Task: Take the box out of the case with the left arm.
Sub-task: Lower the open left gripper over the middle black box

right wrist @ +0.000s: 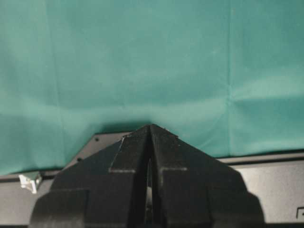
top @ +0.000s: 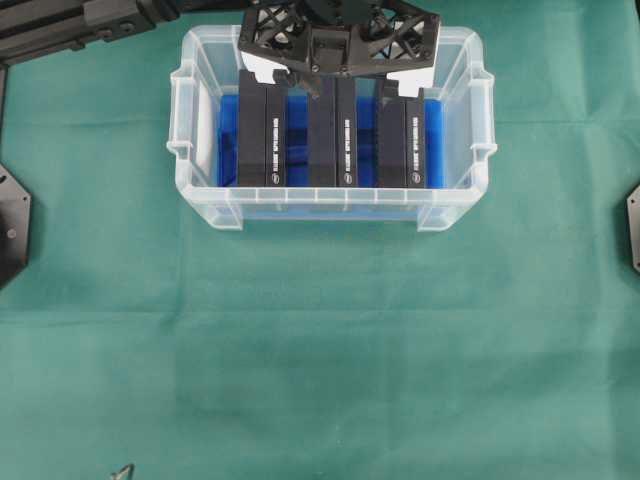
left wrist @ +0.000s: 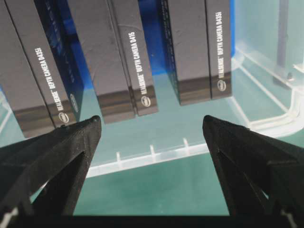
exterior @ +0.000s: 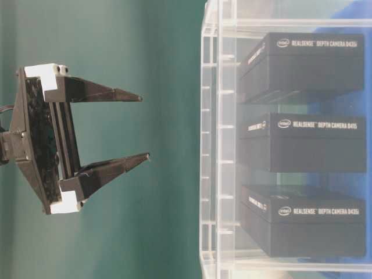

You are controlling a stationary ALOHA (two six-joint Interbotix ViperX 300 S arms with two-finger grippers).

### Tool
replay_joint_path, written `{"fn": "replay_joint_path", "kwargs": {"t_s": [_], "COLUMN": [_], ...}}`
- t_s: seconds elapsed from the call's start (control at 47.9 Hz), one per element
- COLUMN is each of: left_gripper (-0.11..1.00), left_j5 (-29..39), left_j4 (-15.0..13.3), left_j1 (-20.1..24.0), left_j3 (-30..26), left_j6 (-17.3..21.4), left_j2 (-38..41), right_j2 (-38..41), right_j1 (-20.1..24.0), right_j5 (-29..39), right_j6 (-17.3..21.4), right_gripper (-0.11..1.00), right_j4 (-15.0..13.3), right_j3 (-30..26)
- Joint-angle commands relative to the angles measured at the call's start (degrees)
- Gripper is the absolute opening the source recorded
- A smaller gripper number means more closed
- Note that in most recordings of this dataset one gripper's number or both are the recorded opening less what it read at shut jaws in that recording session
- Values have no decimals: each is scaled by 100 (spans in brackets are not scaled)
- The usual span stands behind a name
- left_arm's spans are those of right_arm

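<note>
The left pincer [top: 338,62] hangs wide open and empty above the far side of the case [top: 200,205], its two pointed fingers [left wrist: 71,142] spread well apart and touching nothing. Below and ahead of it, three black boxes stand on edge side by side on the blue lining [top: 228,140] of the clear tub, none lifted. In the left wrist view the middle box [left wrist: 116,57] lies between the spread fingers, with the left-hand box [left wrist: 38,71] and the right-hand box [left wrist: 199,47] to either side; the table-level view shows the pincer clear of the tub's wall.

The removal has not begun: no box is gripped or raised, and the green-covered bench [top: 320,350] carries no box outside the case. What is left, by this reading, is nearly the whole job: descend, close on one box, lift it over the rim and set it down. Which box is meant cannot be told for certain, though the middle one seems likeliest.

The right pincer [right wrist: 151,130] rests with its jaws together, holding nothing, over bare green cloth.
</note>
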Motion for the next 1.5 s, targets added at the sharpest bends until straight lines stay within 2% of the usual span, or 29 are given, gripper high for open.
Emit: {"fn": "replay_joint_path", "kwargs": {"t_s": [0.0,0.522,0.731,1.482], "left_gripper": [89,89,89,89], "left_j5": [-18,-44,-158,-1415], "left_j4": [18,18,114,141], "left_j1": [9,9,9,18], "left_j3": [-62,35,176,1723], "left_j6": [0,0,-9,-62], "left_j2": [-132,-123,-123,-299], "right_j2": [18,18,18,18], "right_j1": [0,0,0,0], "right_j5": [9,9,9,9], "right_j6": [0,0,0,0], "right_gripper": [0,0,0,0], "right_j4": [-9,-9,-9,-9], "right_j3": [-114,-114,-114,-105]}}
